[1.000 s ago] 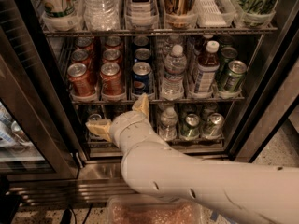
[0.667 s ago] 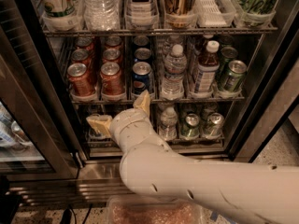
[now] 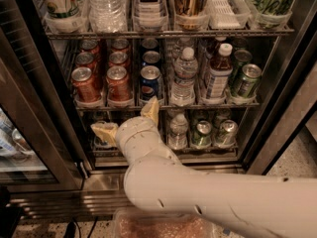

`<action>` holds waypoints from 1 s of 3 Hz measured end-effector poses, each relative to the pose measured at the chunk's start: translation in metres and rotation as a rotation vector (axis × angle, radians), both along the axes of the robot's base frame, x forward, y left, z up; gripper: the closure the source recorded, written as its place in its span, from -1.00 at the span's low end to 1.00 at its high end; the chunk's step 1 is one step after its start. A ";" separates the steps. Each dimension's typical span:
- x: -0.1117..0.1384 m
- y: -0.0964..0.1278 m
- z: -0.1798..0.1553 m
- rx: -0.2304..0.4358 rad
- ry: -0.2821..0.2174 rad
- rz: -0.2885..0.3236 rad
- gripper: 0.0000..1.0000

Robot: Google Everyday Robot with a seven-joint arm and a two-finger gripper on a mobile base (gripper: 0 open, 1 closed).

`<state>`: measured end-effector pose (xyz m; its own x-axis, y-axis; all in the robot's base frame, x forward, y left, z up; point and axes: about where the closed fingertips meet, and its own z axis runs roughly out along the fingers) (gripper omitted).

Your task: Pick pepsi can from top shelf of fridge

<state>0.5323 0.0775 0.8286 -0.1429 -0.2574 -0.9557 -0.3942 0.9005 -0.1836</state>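
The white arm [image 3: 223, 197] is reaching in from the lower right toward the open fridge [image 3: 277, 113], above its ribbed steel base. The gripper [image 3: 124, 117] is sitting at the end of the arm, in front of the lowest rack, just under the front edge of the top shelf [image 3: 193, 105]. It is spreading wide and gripping nothing: one of its fingers [image 3: 150, 110] is pointing up across the shelf edge, while the other is sticking out sideways to the left.

To the right of the gripper, on the lowest rack, a small water bottle [image 3: 178, 130] and two green cans [image 3: 201, 133] are standing side by side.

The pepsi can [image 3: 150, 82], a blue can with a round red, white and blue mark, is standing just above the gripper, at the front of its lane on the top shelf. The upward finger is pointing at the can's foot, with its tip at the shelf edge right below the can; whether the two are touching cannot be told. More blue cans are lining up behind it.

Up and left of the gripper, two lanes of red cans [image 3: 118, 82] are filling that end of the shelf. Up and right of the gripper, a clear water bottle [image 3: 184, 76], a white-capped bottle [image 3: 218, 73] and a lane of green cans [image 3: 246, 78] are standing.

Farthest above the gripper, a rack of large bottles [image 3: 109, 4] is crossing the top of the view.
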 end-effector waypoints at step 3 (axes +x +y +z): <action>0.021 0.023 -0.003 0.009 -0.112 -0.031 -0.62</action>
<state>0.5530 0.1001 0.8252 -0.0428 -0.2458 -0.9684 -0.3436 0.9138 -0.2167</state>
